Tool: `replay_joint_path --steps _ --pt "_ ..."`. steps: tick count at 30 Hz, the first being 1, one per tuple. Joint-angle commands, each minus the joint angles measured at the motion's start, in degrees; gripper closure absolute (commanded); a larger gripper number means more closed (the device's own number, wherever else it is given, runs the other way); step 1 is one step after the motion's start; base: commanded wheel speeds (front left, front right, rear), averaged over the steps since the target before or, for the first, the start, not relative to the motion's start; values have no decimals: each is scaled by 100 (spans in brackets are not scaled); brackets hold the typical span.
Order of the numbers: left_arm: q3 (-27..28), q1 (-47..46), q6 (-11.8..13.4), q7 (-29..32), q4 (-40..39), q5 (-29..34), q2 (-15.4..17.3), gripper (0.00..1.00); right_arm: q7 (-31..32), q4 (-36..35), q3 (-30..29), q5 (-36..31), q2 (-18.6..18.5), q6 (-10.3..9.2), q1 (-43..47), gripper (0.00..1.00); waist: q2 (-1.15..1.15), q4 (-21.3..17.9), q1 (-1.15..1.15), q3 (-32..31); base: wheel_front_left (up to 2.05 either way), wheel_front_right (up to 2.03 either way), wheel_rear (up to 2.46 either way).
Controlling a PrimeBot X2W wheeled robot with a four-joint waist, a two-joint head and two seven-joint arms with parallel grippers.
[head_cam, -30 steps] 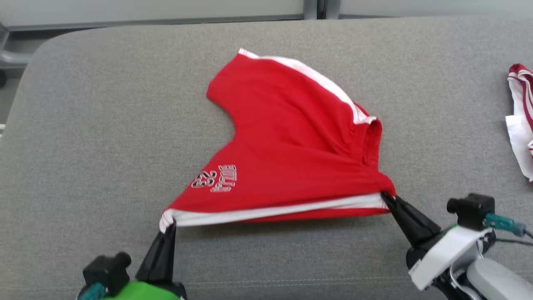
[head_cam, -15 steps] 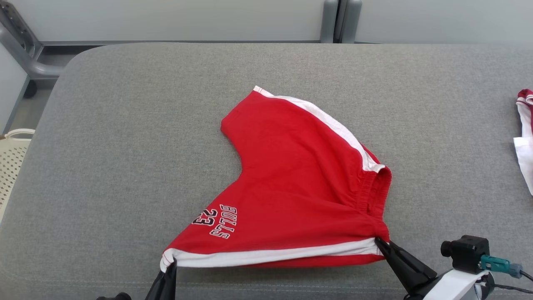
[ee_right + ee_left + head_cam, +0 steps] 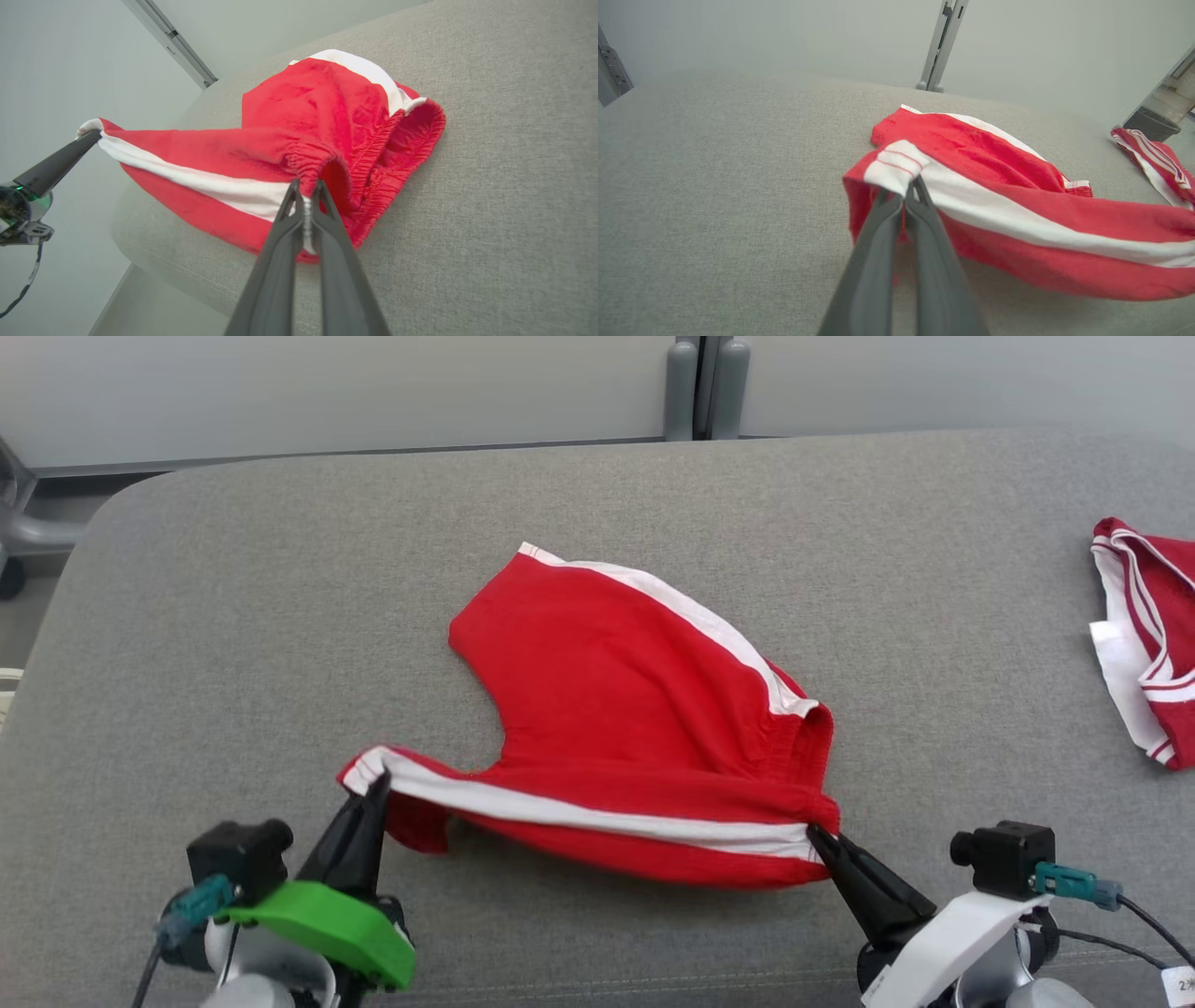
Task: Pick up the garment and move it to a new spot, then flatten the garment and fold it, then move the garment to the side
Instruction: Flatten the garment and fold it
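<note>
- The grey padded top is carrying everything, and most of its cloth is lying bare around the work.
- The red shorts are sitting near the middle of the padded top, a little toward its front edge. The far leg is resting flat and pointing at the back edge, while the near side is hanging lifted off the surface.
- A second red-and-white garment is lying at the right edge, well apart from the shorts; I am guessing it is being kept out of the way there.
- The white side stripe is running taut between the two arms. To my eye, pinching both ends of one seam is giving a straight line to fold over.
- The left fingers are clenched on the leg-hem end of that stripe, toward the front-left corner.
- The right fingers are clenched on the gathered waistband at the stripe's other end.
- No lettering is showing on the shorts as they are lying. A small white tag beside the right arm is bearing what seems a "2", too small to be sure.
</note>
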Motion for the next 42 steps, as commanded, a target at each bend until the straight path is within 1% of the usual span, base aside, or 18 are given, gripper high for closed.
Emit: replay_joint_path --steps 1,9,15,22,28,34,41,42 --pt "26 -356 -99 59 182 37 -9 100 -24 92 -59 -59 101 -2 -130 100 0 -122 0 92 0 0 0" --pt "-81 -2109 -584 551 1536 206 -120 100 -23 503 -355 -185 737 -2 -703 100 0 -580 0 565 0 0 0" --pt "-197 -3328 -881 801 2597 339 -355 100 -44 697 -605 -305 1164 -2 -1116 100 0 -915 0 1069 0 0 0" --pt "-351 -4449 -1147 833 3872 516 -679 100 -5 967 -733 -370 1476 -2 -1698 100 0 -1194 0 1577 0 0 0" --pt "-446 -5143 -1301 753 4817 611 -949 100 -112 1310 -722 -265 1639 -2 -2129 100 0 -1293 0 1858 0 0 0" --pt "-485 -5631 -1363 670 5556 645 -1078 100 -260 1671 -593 -166 1728 -2 -2458 100 0 -1366 0 1982 0 0 0" --pt "-587 -6008 -1426 630 6166 711 -1164 100 -411 2000 -386 -53 1759 -2 -2687 100 0 -1433 0 2015 0 0 0" --pt "-592 -6049 -1418 643 6245 704 -1180 88 -427 2051 -359 -39 1761 -2 -2717 100 0 -1439 0 2017 0 0 0"
